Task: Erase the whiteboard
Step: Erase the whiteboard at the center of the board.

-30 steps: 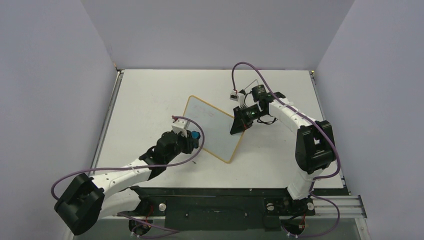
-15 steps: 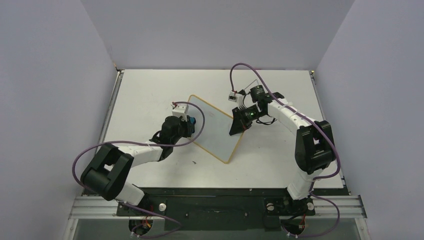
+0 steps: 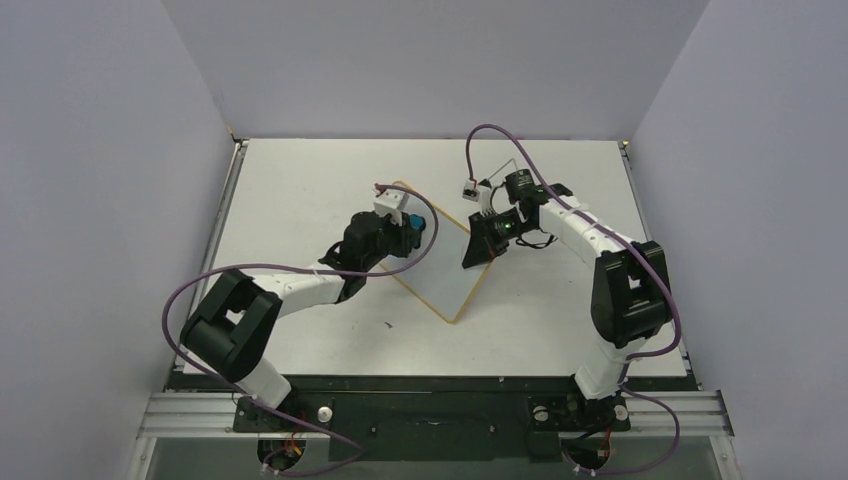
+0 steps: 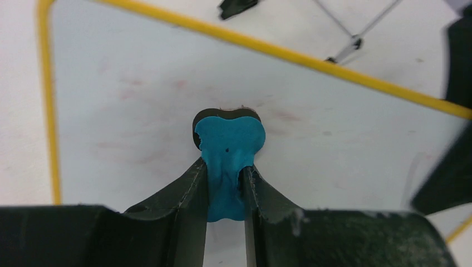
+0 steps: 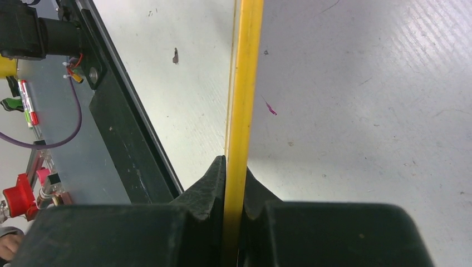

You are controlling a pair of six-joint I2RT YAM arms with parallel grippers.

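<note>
Two arms over the one white table, and both are at the board. The left arm is folded at the near left corner, its elbow high and its forearm laid out low towards the middle of the table. The right arm rises by the right edge, then reaches inward and towards the far edge, its wrist turned down.

One whiteboard, yellow-framed, is in the middle of the table, set cornerwise to the edges and tipped up on one side. From the left wrist camera its face carries only faint reddish smears.

The right gripper has the board's right-hand side: the jaws are nearly together, with the thin yellow frame pinched between them. The left gripper is over the left part of the board's face, its fingers narrowed hard on one small eraser, blue with a dark layer beneath. The blue body bulges where it is squeezed, and its dark side is against the white surface.
</note>
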